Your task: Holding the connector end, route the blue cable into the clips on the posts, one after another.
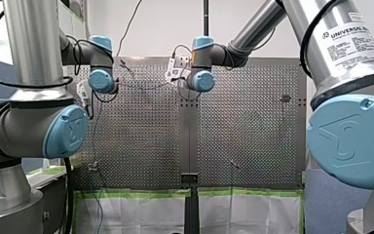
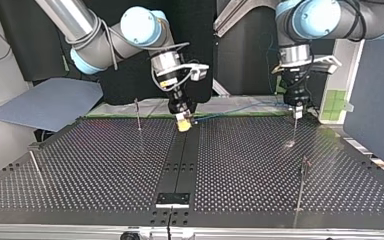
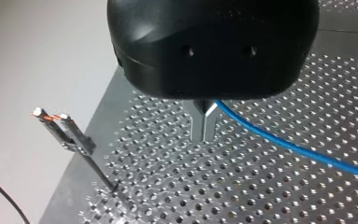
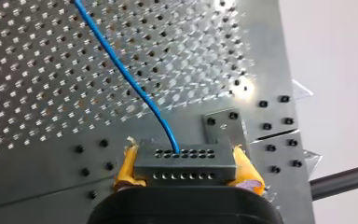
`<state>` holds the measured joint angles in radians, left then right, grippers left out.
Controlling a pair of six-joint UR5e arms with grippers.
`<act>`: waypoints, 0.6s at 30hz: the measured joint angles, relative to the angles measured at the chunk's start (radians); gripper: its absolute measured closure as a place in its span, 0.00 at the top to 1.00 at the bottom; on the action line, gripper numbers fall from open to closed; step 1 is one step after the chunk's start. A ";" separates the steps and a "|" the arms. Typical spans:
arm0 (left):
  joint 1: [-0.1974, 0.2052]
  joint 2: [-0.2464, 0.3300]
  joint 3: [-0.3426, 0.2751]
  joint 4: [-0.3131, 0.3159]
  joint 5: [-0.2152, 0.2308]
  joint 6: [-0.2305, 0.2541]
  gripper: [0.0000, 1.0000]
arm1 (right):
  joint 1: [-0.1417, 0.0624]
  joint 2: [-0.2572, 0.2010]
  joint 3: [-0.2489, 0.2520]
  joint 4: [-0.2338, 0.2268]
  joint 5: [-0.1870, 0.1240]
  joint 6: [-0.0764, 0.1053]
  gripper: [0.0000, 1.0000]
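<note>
a wide perforated metal desk (image 2: 260, 165) with two robot arms reaching over it, seen from across the desk. my right arm (image 2: 100, 35) comes in at the top view's left and my left arm (image 2: 325, 17) at its right.

the right pincer (image 2: 183, 122) hangs low at the middle of the desk's far edge, over the centre seam. in the right wrist view its yellow pads (image 4: 129, 165) are clenched on either side of a small grey connector (image 4: 185, 161) with rows of holes.

the left pincer (image 2: 296, 114) points straight down near the far corner at the top view's right. its metal fingers (image 3: 197, 121) are closed together, tips just above the desk.

the blue cable (image 4: 121, 70) leaves the connector's face, runs along the far edge and reaches the left pincer, touching the side of its fingers. whether they pinch it, i cannot tell.

thin posts stand on the desk: one post near the far edge (image 2: 138, 115), a leaning post by the left edge (image 2: 35, 167), and a post toward the near right corner (image 2: 301, 187). in the left wrist view a clip-topped post (image 3: 81, 149) stands at the desk's edge beside the left pincer, apart from the cable.
</note>
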<state>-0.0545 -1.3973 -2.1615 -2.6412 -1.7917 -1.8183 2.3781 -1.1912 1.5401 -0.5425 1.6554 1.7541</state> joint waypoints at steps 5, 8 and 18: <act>-0.003 0.000 0.024 -0.019 0.009 -0.002 0.00 | 0.001 0.003 -0.035 0.004 -0.004 0.014 0.00; -0.001 0.000 0.029 -0.024 0.013 -0.005 0.00 | 0.003 0.005 -0.058 0.008 -0.005 0.025 0.00; -0.008 0.000 0.039 -0.029 0.049 -0.022 0.00 | 0.014 0.014 -0.122 0.010 -0.005 0.065 0.00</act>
<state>-0.0621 -1.3976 -2.1224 -2.6699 -1.7429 -1.8404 2.3919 -1.1774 1.4177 -0.5321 1.6508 1.8187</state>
